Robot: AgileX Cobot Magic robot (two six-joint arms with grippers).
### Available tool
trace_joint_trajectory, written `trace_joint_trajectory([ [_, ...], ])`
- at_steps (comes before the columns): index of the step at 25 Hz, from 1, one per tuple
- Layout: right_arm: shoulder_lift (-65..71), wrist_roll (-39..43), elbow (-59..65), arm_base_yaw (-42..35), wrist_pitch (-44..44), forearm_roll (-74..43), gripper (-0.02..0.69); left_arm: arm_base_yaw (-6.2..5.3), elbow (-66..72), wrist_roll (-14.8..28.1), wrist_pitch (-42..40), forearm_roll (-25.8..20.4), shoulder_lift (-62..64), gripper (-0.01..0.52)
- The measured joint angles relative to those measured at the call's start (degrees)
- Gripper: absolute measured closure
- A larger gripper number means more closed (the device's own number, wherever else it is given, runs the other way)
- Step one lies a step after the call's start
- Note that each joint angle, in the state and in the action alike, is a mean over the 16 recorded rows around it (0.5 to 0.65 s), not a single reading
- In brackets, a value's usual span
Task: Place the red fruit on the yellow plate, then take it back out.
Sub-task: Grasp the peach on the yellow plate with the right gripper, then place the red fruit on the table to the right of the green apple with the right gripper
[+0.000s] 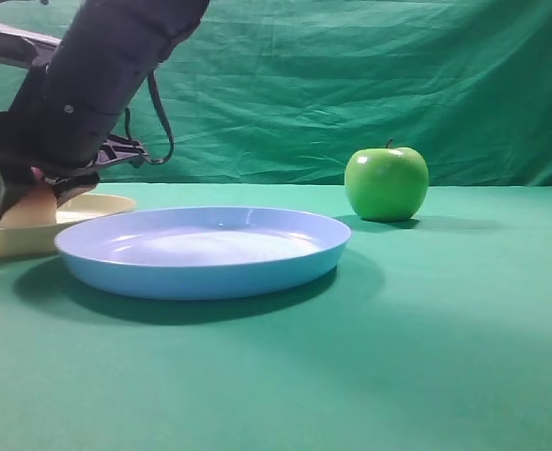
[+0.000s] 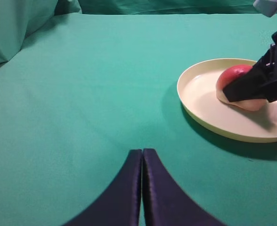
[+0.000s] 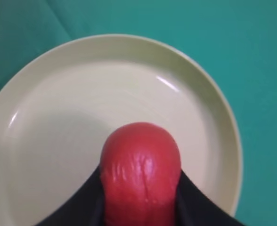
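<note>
The left tool (image 2: 142, 188) sits idle, pressed together, on the desk (image 2: 105, 94); the right tool (image 3: 141, 197) pinches the red fruit (image 3: 141, 174) on the yellow plate (image 3: 58, 94), directly between its fingers.

The fruit (image 3: 141, 174) sits in the plate (image 3: 58, 94), left of another plate (image 1: 201, 254).

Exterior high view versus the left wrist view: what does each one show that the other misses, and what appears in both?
Only the exterior high view shows the light blue plate and the green apple behind it. Only the left wrist view shows the left gripper, jaws pressed together, holding nothing, over bare green cloth. Both show the yellow plate with the red fruit on it, and the right gripper with its fingers around that fruit.
</note>
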Motion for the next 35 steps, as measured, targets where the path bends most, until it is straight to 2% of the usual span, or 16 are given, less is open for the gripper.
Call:
trace_joint_trajectory([
  [8, -12.0, 7.5, 3.9, -2.6, 9.7, -8.4, 0.453, 0.00, 0.0, 0.0, 0.0, 0.0, 0.0, 0.514],
  [14, -24.5, 10.7, 15.6, -6.2, 11.2, -10.2, 0.462, 0.00, 0.0, 0.0, 0.0, 0.0, 0.0, 0.514],
  [26, -52.7, 15.4, 53.9, -17.8, 0.8, -10.5, 0.466, 0.00, 0.0, 0.0, 0.0, 0.0, 0.0, 0.514],
  [35, -60.3, 16.4, 75.3, -24.2, -11.3, -10.8, 0.466, 0.00, 0.0, 0.0, 0.0, 0.0, 0.0, 0.514],
])
